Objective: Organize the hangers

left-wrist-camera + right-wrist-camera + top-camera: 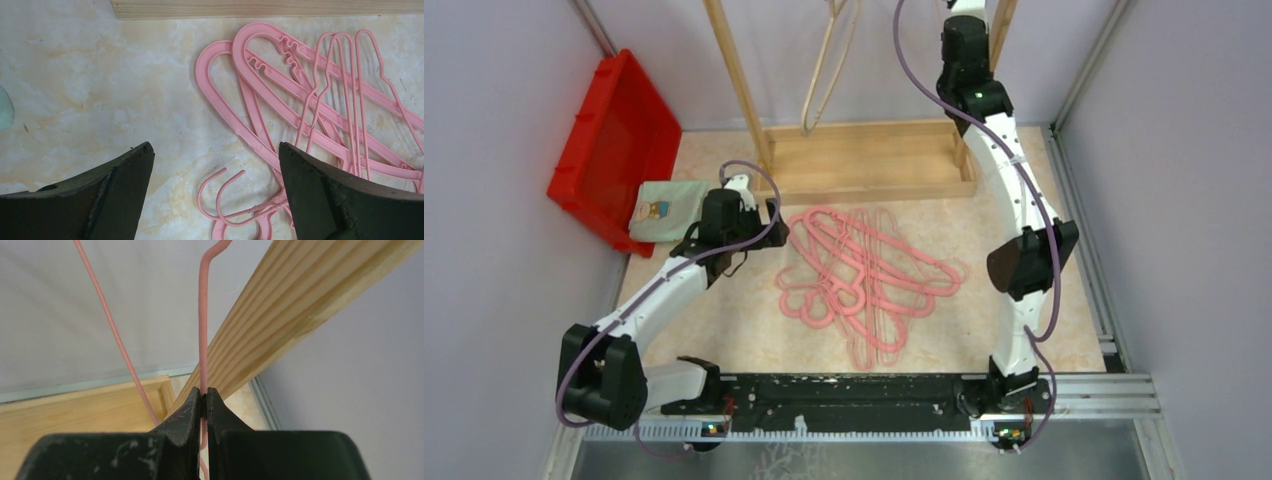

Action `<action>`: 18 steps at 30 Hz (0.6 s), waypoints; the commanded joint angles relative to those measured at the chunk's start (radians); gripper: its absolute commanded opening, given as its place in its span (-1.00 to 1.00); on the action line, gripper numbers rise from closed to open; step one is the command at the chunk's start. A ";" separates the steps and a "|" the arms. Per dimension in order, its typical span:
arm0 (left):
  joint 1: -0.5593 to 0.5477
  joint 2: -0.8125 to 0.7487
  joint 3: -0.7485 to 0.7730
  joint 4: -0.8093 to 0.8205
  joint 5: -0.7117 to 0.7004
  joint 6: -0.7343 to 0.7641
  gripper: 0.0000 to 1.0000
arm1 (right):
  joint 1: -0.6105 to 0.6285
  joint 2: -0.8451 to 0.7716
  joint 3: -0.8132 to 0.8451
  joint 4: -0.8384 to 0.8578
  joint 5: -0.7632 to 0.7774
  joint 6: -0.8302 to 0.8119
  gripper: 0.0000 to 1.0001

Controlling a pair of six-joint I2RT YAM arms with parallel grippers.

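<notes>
Right gripper [204, 392] of mine is pinched shut on a thin pink hanger [202, 325]. Its wire runs straight up from between my fingertips, and a second strand slants off to the left. Just right of the wire rises the wooden rack post [285, 310], and the wooden base [75, 425] lies below and to the left. My left gripper [214, 148] hangs with its jaws wide apart over the table [75, 75]. The pile of pink hangers [280, 90] lies between the jaws and beyond the right finger.
</notes>
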 commanded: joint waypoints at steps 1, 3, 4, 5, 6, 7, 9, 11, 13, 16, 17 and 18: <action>-0.005 0.022 0.055 0.027 0.017 0.021 1.00 | -0.002 -0.080 -0.099 -0.024 0.020 0.054 -1.00; -0.005 0.029 0.060 0.026 0.021 0.021 1.00 | -0.002 -0.120 -0.152 -0.020 0.009 0.065 -0.84; -0.005 0.031 0.061 0.025 0.024 0.021 1.00 | -0.002 -0.143 -0.177 -0.021 0.002 0.075 -0.61; -0.005 0.031 0.062 0.024 0.026 0.020 1.00 | -0.002 -0.171 -0.205 -0.020 -0.007 0.087 -0.38; -0.005 0.031 0.060 0.024 0.025 0.020 1.00 | -0.002 -0.201 -0.236 -0.016 -0.018 0.094 -0.19; -0.005 0.031 0.060 0.024 0.025 0.019 1.00 | -0.002 -0.231 -0.268 -0.009 -0.024 0.103 -0.01; -0.005 0.029 0.058 0.026 0.023 0.021 1.00 | -0.002 -0.296 -0.332 0.008 -0.033 0.118 0.25; -0.004 0.026 0.056 0.026 0.022 0.021 1.00 | -0.002 -0.359 -0.376 0.009 -0.051 0.133 0.40; -0.005 0.021 0.053 0.028 0.023 0.023 1.00 | -0.002 -0.427 -0.410 -0.004 -0.073 0.154 0.58; -0.005 0.020 0.052 0.030 0.028 0.022 1.00 | -0.002 -0.510 -0.457 -0.032 -0.102 0.181 0.67; -0.005 0.019 0.050 0.030 0.029 0.021 1.00 | -0.002 -0.542 -0.478 -0.042 -0.111 0.197 0.69; -0.004 0.019 0.049 0.031 0.030 0.020 1.00 | -0.002 -0.589 -0.500 -0.050 -0.123 0.202 0.72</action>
